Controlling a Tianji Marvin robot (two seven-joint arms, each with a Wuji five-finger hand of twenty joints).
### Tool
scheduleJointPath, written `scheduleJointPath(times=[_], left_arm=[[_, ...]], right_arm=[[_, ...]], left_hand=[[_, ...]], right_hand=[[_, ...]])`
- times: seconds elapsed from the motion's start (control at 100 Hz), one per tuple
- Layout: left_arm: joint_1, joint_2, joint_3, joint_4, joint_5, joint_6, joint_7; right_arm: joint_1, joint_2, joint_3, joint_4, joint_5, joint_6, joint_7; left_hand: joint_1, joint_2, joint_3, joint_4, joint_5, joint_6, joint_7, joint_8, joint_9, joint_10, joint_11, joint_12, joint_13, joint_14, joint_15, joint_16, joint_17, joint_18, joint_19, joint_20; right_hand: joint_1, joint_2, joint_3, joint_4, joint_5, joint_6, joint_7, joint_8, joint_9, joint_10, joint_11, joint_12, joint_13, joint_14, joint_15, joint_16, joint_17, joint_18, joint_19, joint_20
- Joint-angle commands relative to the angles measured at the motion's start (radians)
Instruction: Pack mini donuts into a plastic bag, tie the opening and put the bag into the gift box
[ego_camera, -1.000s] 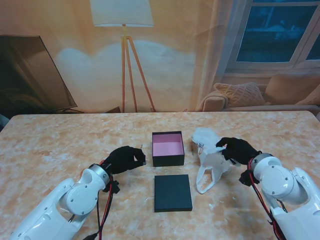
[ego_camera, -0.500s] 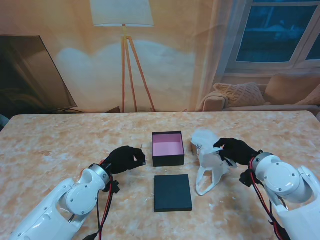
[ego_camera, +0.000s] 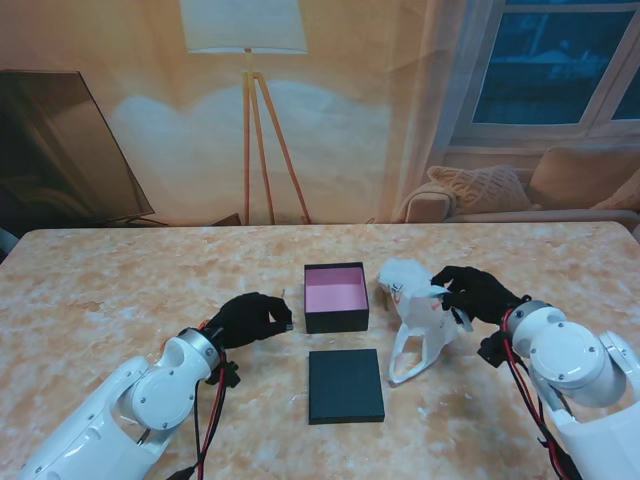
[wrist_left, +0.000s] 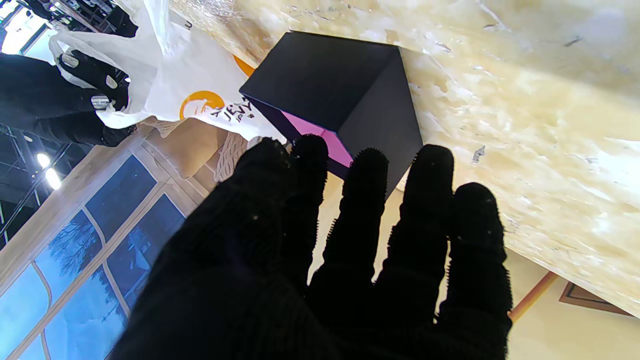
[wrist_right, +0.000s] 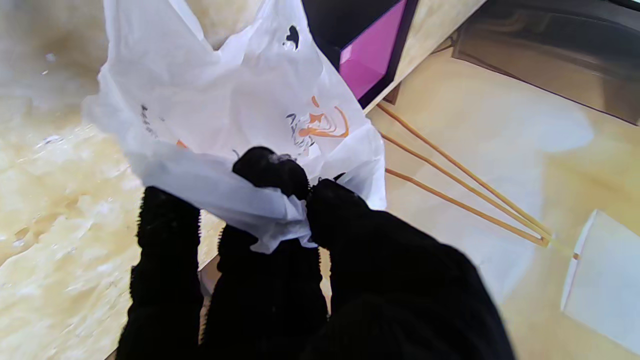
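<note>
A white plastic bag (ego_camera: 415, 322) with orange print hangs from my right hand (ego_camera: 470, 293), just right of the gift box (ego_camera: 336, 296). In the right wrist view my thumb and fingers (wrist_right: 272, 175) pinch the bag's (wrist_right: 240, 100) bunched upper edge, and its contents are hidden. The box is black with a pink inside (wrist_right: 370, 55) and stands open mid-table. My left hand (ego_camera: 250, 318) is held above the table left of the box, fingers loosely curved and holding nothing. The left wrist view shows that hand (wrist_left: 325, 260) facing the box (wrist_left: 340, 90), with the bag (wrist_left: 190, 75) beyond.
The black box lid (ego_camera: 346, 385) lies flat on the marble table (ego_camera: 120, 290), nearer to me than the box. A floor lamp (ego_camera: 244, 60), a dark screen and a sofa (ego_camera: 520, 190) stand beyond the table's far edge.
My right hand has raised the bag a little and drawn it toward the box, so the bag now hangs tauter. The left arm has not moved.
</note>
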Motion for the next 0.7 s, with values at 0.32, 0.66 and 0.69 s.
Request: scheduleJointPath(times=[0.32, 0.66, 0.69], left_arm=[[-0.014, 0.011, 0.017, -0.065, -0.040, -0.060, -0.080], [-0.031, 0.020, 0.047, -0.140, -0.146, -0.116, -0.155], [-0.036, 0.021, 0.054, -0.146, -0.158, -0.122, -0.160]], right_arm=[[0.016, -0.020, -0.001, -0.079, 0.056, 0.017, 0.026], [0.062, -0.025, -0.053, -0.087, 0.067, 0.077, 0.010], [0.064, -0.025, -0.055, -0.086, 0.067, 0.078, 0.010]], left_hand=[[0.012, 0.012, -0.002, 0.012, -0.016, 0.004, -0.036, -0.039, -0.006, -0.013, 0.003, 0.010, -0.004, 0.005, 0.008, 0.010, 0.005, -0.008, 0.012, -0.006], [0.024, -0.007, 0.040, 0.008, -0.024, 0.004, -0.072, -0.049, -0.029, -0.024, 0.006, 0.007, -0.015, -0.016, 0.000, 0.002, 0.031, -0.053, 0.045, 0.008], [0.025, -0.010, 0.044, 0.008, -0.027, 0.002, -0.073, -0.049, -0.032, -0.028, 0.006, 0.006, -0.015, -0.021, -0.002, 0.001, 0.034, -0.061, 0.043, 0.007]], right_hand=[[0.003, -0.028, -0.034, 0.008, 0.032, -0.090, 0.080, -0.023, 0.067, -0.034, 0.028, -0.087, 0.090, -0.030, -0.077, -0.102, 0.072, -0.068, -0.008, -0.041], [0.007, -0.013, -0.052, 0.006, 0.031, -0.093, 0.098, -0.033, 0.065, -0.035, 0.048, -0.096, 0.087, -0.027, -0.070, -0.104, 0.068, -0.057, -0.007, -0.050], [0.007, -0.012, -0.053, 0.007, 0.031, -0.095, 0.098, -0.034, 0.065, -0.037, 0.048, -0.097, 0.087, -0.027, -0.070, -0.104, 0.067, -0.059, -0.006, -0.051]])
